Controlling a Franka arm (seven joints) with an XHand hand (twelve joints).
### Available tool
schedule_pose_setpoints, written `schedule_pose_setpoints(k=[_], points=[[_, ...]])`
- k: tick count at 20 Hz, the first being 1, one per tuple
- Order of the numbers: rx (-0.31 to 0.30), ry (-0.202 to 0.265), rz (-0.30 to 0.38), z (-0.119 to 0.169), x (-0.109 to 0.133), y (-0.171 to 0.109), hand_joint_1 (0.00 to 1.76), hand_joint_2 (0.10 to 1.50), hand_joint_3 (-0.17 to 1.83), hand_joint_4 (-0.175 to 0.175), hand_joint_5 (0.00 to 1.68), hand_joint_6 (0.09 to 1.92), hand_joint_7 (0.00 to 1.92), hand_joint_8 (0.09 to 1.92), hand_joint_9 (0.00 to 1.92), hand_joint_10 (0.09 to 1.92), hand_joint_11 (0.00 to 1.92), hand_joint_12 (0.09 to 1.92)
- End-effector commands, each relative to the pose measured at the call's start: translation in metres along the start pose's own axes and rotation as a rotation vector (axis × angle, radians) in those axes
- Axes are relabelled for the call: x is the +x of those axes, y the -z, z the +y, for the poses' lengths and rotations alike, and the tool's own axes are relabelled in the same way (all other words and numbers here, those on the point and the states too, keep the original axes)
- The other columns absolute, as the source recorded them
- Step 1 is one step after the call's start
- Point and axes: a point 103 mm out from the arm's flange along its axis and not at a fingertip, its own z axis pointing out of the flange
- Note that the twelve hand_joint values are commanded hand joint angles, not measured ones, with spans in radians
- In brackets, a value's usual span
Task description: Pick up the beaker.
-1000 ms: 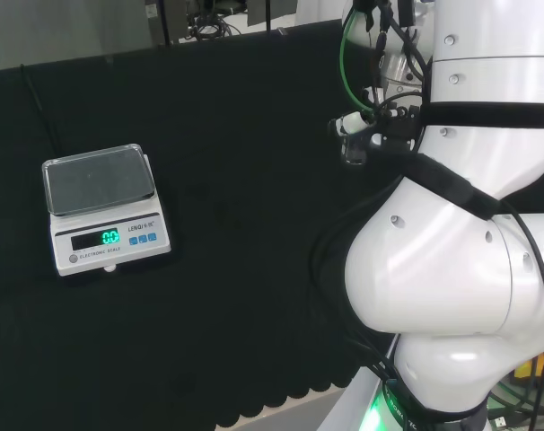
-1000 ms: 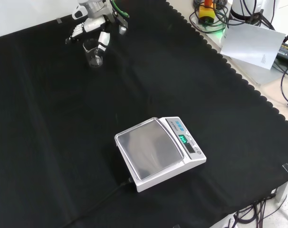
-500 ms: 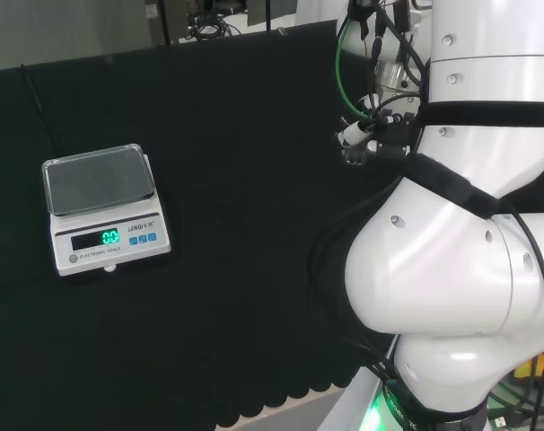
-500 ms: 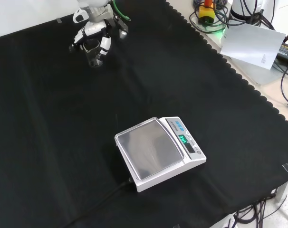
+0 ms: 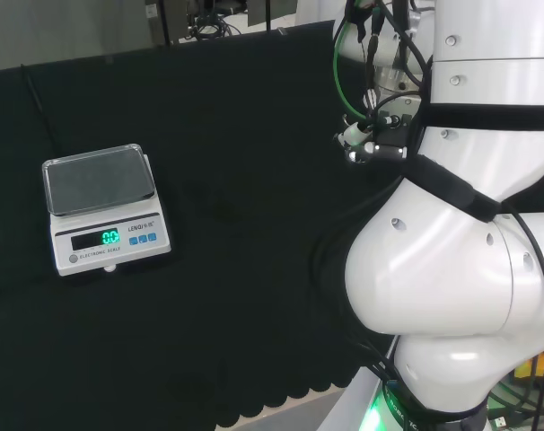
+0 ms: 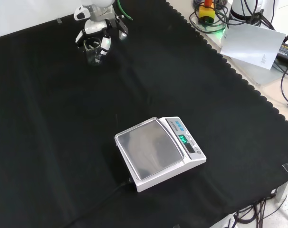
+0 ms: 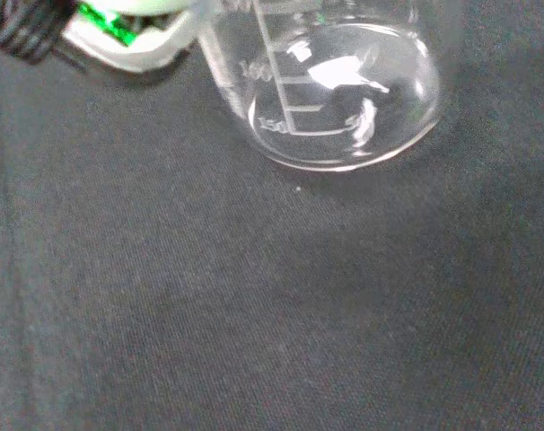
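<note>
Beaker (image 6: 92, 50) stands upright on black cloth (image 6: 63, 142), directly under hand (image 6: 97, 29), whose curled fingers (image 6: 105, 45) bracket its rim, grasp closing.

The bench is mostly covered with a black cloth (image 6: 63, 142), scalloped along its border. A white scale (image 6: 159, 153) is parked on it, and a clear beaker (image 6: 92, 50) is stood well apart from that, further back in the front view.

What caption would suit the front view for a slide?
The hand closes round a clear beaker at the cloth's far edge, with a scale nearer.
</note>
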Motion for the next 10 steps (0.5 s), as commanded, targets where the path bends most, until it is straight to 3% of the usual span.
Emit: schedule_pose_setpoints(k=[1, 10], points=[[-0.027, 0.000, 0.010, -0.002, 0.002, 0.011, 1.20, 1.07, 0.35, -0.175, 0.73, 1.41, 0.77, 1.46, 1.31, 1.27, 1.33, 1.23], [-0.113, 0.031, 0.017, -0.017, 0.017, 0.076, 1.21, 0.97, 0.56, -0.175, 0.74, 1.45, 0.79, 1.49, 1.32, 1.29, 1.32, 1.27]])
